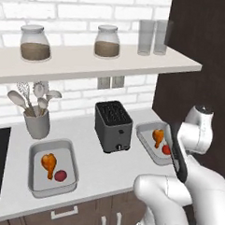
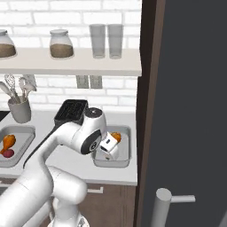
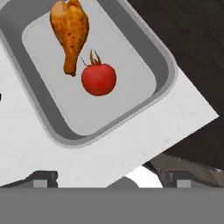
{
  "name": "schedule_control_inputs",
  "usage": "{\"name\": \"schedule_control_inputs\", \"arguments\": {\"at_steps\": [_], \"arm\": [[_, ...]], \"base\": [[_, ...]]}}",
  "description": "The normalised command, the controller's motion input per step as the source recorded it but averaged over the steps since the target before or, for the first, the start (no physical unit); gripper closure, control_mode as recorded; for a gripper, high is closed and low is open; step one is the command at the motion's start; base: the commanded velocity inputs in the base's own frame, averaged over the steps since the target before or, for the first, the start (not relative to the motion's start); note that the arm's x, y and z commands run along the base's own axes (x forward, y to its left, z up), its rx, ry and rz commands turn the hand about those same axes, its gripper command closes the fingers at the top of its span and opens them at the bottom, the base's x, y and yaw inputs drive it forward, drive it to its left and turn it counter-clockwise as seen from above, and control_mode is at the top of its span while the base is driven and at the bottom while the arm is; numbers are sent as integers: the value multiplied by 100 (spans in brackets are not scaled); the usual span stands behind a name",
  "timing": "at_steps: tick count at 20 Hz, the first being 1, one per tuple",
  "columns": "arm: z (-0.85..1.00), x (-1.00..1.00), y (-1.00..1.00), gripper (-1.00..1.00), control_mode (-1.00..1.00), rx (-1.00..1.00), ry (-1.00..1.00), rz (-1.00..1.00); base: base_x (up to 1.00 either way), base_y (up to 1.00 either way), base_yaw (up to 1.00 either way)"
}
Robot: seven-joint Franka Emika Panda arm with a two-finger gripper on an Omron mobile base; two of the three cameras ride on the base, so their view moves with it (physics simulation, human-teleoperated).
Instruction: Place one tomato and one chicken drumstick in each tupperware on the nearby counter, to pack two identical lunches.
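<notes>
Gripper point(image 3: 109, 177) wide open, holding nothing, hovering over right-hand tub point(image 3: 168, 65). Tomato point(image 3: 99, 79) lying straight ahead of fingertips, touching drumstick point(image 3: 70, 33). Best lifted straight up, clear of tub rim.

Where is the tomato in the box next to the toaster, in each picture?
Left base view: tomato at right, in the tupperware beside the toaster.
Right base view: hidden behind the arm.
Hand view: tomato upper middle, below the drumstick.
Shared landmark: that drumstick.
</notes>
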Motion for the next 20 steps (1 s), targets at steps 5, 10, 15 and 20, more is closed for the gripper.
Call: {"name": "schedule_control_inputs", "arguments": {"at_steps": [5,10,15,20], "arm": [[86,-66,4,-100,-100,-2,-25,-2],[100,-50,16,-100,-100,-6,-14,-1],[98,-25,16,-100,-100,-12,-1,0],[59,-12,40,-100,-100,-11,0,0]], "base": [[0,0,0],[0,0,0],[0,0,0],[0,0,0]]}}
